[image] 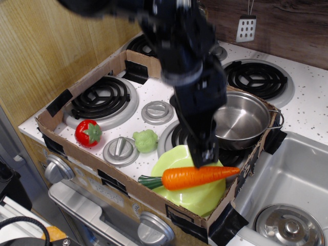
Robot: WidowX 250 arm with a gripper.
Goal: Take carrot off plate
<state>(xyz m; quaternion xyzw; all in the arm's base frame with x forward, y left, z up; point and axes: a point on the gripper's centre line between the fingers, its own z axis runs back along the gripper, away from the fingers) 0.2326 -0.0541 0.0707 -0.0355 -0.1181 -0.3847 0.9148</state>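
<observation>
Blurred black gripper (205,156), jaw state unclear, just above glossy orange plastic carrot (197,176) lying across lime-green scalloped plate (192,197).

Carrot (195,177) lies across the plate (205,201), just below the gripper (204,156) fingertips. Pot (243,120) sits behind and right of them; tomato (88,132) far off left.

Glossy plastic carrot (197,176) and plate (197,197) — shiny steel pot (243,119), matt cardboard tray (110,69).
</observation>
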